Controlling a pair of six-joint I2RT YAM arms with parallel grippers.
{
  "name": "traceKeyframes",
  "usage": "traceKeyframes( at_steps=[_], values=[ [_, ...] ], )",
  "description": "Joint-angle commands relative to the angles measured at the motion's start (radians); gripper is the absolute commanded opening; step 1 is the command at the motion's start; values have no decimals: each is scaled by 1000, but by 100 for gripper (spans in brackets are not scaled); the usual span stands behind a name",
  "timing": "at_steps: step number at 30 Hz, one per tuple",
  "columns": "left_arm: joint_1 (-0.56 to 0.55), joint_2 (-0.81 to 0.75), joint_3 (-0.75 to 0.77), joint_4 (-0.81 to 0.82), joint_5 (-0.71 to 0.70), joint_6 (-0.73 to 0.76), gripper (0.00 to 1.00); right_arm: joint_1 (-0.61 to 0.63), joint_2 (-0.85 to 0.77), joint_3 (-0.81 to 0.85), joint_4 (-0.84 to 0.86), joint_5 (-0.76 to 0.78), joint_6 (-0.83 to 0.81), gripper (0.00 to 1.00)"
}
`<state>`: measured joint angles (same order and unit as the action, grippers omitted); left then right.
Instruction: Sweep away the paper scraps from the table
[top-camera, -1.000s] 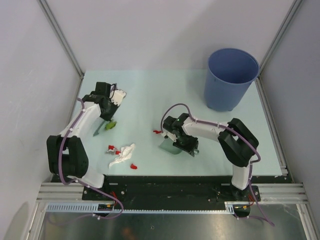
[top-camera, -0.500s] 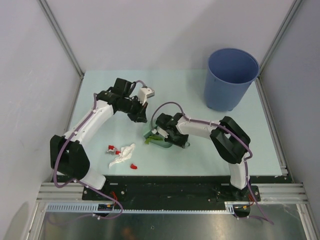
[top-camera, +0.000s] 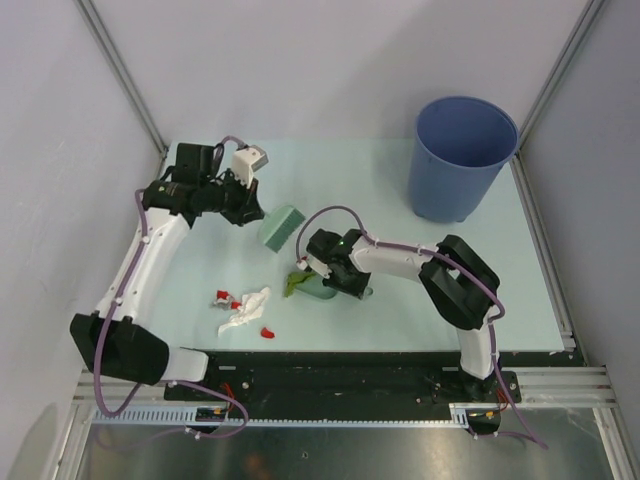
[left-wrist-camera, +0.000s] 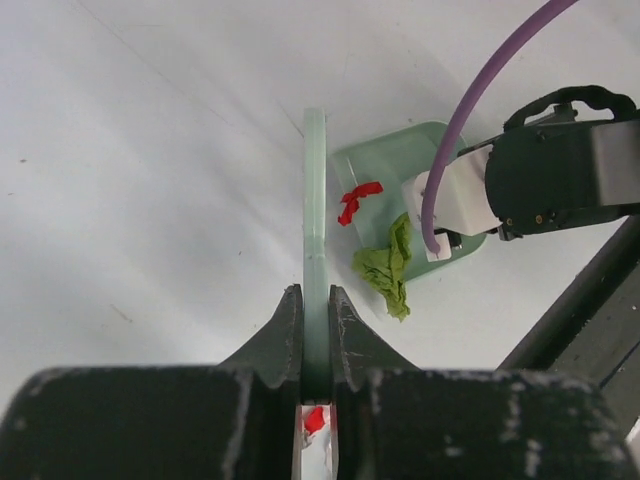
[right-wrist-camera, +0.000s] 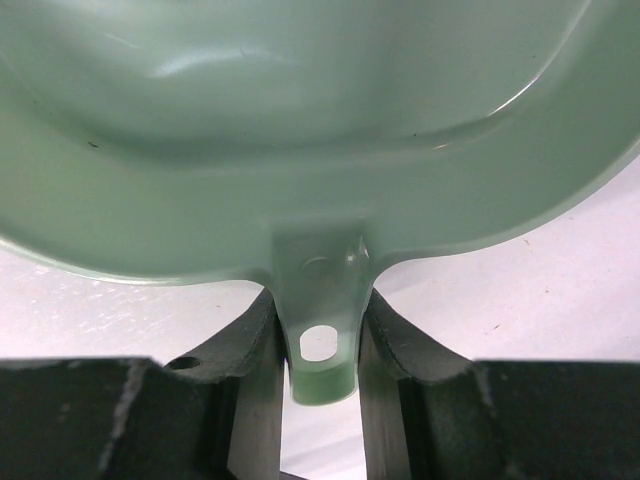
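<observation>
My left gripper (top-camera: 250, 209) is shut on the pale green brush (top-camera: 283, 228), which hangs over the table (top-camera: 400, 205) just left of centre. In the left wrist view the brush (left-wrist-camera: 315, 220) runs edge-on out of the shut left gripper (left-wrist-camera: 315, 305). My right gripper (top-camera: 336, 276) is shut on the handle tab (right-wrist-camera: 320, 345) of the pale green dustpan (top-camera: 318, 287). A green scrap (left-wrist-camera: 388, 270) lies at the pan's mouth and a red scrap (left-wrist-camera: 357, 201) lies inside the dustpan (left-wrist-camera: 400, 165). A white crumple (top-camera: 246, 309) and red bits (top-camera: 223, 297) lie front left.
A tall blue bin (top-camera: 462, 155) stands at the back right corner. A black and metal rail (top-camera: 350, 375) runs along the near edge, with both arm bases on it. Grey walls close in the left, back and right sides.
The left arm swept the green scrap rightward to the dustpan, then drew the brush back up and left. The right arm slid the dustpan left to meet it.
</observation>
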<state>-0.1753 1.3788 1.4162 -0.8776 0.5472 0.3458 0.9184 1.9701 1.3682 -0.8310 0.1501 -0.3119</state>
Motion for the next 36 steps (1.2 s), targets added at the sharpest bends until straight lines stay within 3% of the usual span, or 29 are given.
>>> traceKeyframes(
  at_steps=[1, 6, 14, 18, 24, 30, 36],
  values=[
    [-1, -43, 6, 5, -102, 15, 0, 25, 13, -6, 4, -20, 57, 0],
    [7, 58, -82, 15, -168, 4, 0, 45, 9, -8, -10, -1, 85, 0],
    [2, 186, -132, 26, 54, -14, 0, 74, 107, 97, -241, 22, 218, 0],
    [-10, 151, -158, 20, 215, 9, 0, 74, 128, 144, -241, -10, 220, 0],
    [-44, 59, -164, 9, 332, 22, 0, 66, 150, 258, -209, -56, 226, 0],
    [-27, 49, -102, 0, 252, 12, 0, 34, 92, 189, -129, -141, 252, 0],
    [11, 58, 27, -1, 71, -2, 0, 66, 21, 83, -108, -115, 234, 0]
  ],
)
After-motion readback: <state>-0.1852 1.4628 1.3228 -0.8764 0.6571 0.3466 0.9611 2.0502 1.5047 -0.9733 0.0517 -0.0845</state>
